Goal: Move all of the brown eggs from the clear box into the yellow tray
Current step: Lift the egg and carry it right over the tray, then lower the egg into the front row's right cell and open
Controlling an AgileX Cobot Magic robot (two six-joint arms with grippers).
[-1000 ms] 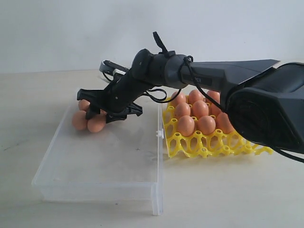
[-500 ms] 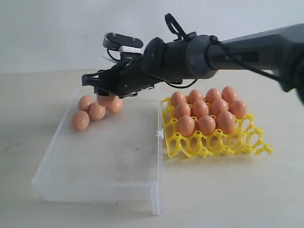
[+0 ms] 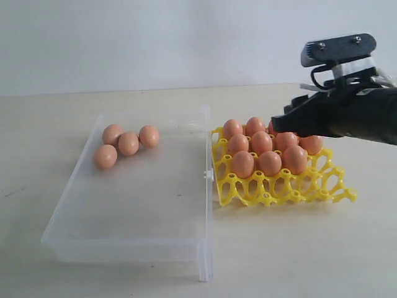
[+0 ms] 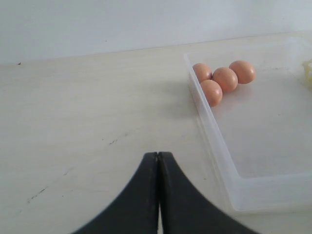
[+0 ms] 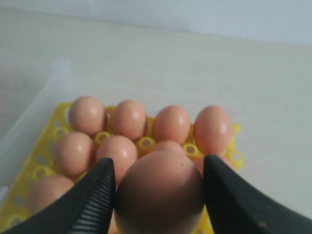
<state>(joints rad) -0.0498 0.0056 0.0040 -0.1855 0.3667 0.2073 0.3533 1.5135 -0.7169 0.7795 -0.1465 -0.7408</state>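
Several brown eggs point(image 3: 128, 143) lie at the far left corner of the clear box point(image 3: 206, 186). The yellow tray point(image 3: 291, 194) stands just right of the box, with several eggs point(image 3: 261, 142) seated in its back rows. My right gripper point(image 3: 280, 125) hovers over the tray's back right part. In the right wrist view it point(image 5: 158, 161) is shut on one brown egg point(image 5: 160, 192) above the tray's filled cups point(image 5: 146, 143). My left gripper point(image 4: 158, 155) is shut and empty over bare table beside the box wall point(image 4: 214, 141), with the box's eggs point(image 4: 225, 79) beyond it.
The tray's front row of cups point(image 3: 267, 197) holds no eggs. The box's white clasp point(image 3: 209, 175) sits on the edge facing the tray. The pale tabletop point(image 3: 298, 254) lies all round, and a plain wall stands behind.
My right arm has swung from the box's far left corner rightward to above the tray, carrying one egg. One egg fewer lies in the box.
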